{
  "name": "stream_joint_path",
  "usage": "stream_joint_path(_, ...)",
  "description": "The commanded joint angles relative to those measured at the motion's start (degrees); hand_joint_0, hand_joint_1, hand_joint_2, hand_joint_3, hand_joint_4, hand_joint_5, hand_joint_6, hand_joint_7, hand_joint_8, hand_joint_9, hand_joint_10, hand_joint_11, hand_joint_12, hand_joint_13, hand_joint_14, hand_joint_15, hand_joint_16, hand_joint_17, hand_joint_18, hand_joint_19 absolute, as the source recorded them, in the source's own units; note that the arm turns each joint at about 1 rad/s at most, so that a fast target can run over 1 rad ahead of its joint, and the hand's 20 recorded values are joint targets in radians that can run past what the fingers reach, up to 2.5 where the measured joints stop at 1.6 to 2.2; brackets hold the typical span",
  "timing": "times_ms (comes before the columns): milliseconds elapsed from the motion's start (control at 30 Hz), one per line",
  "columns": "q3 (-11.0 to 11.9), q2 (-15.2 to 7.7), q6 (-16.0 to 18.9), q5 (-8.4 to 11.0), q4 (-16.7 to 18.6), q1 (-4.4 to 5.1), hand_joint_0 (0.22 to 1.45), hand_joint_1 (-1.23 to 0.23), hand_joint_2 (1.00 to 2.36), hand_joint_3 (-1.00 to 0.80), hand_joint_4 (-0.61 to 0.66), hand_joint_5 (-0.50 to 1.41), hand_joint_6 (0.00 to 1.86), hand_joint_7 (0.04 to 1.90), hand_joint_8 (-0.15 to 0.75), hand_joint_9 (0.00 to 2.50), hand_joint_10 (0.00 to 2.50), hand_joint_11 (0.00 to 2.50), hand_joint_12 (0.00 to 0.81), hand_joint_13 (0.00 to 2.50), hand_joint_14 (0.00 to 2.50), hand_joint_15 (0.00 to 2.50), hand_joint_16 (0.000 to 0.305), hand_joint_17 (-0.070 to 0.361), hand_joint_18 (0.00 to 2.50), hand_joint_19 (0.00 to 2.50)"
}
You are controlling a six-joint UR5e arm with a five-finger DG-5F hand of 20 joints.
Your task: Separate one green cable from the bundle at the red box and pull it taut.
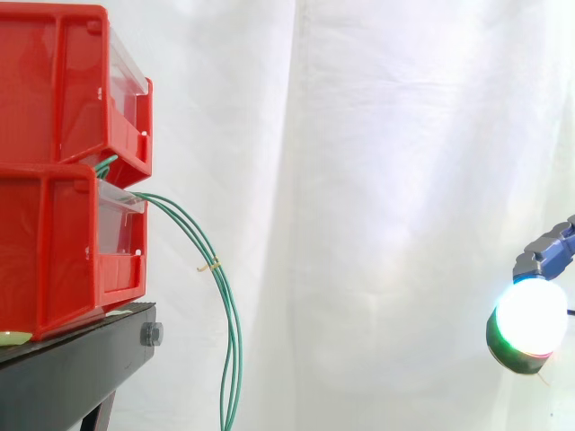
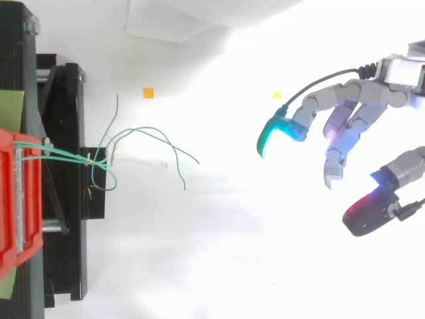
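Plainly holding nothing: hand [image 2: 364, 101] spread and relaxed, off to the right, well apart from the green cables [image 1: 203, 242]. Emerging from between the two stacked red boxes [image 1: 54, 251], drooping past the edge of the black stand [image 1: 81, 359], bound together partway down by a small pale tie [image 1: 212, 265]. Seen from above, fanning out into several loose ends [image 2: 179, 149] that cross one another.

Likely to go wrong first at the pick: thick glowing pads [image 2: 272, 136] against thin strands lying close together, so easy to close on two or three instead of one. At the tie, little chance of singling out a strand; above it, close to the box fronts, risks knocking the boxes. Also possible: catching a free end rather than a running length, then slipping off on the pull. With the tie in place, probably hauls the neighbours along and never draws one line taut alone. Pulling too hard may drag the cable out of its box or shift the boxes on the stand.
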Motion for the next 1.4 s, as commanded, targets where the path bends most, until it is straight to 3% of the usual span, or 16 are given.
stream_joint_path(0,0.00,-0.03,-0.03,0.00,0.00,0.03,0.59,-0.71,1.00,-0.50,0.18,-0.16,0.50,0.72,0.203,1.13,0.02,0.71,0.317,1.00,0.02,0.56,0.036,0.081,0.66,0.72)
stream_joint_path(1367,0.00,0.06,-0.03,0.00,0.00,0.03,0.58,-0.72,1.00,-0.50,0.17,-0.17,0.50,0.72,0.206,1.06,0.02,0.68,0.316,1.00,0.02,0.58,0.037,0.084,0.66,0.71)
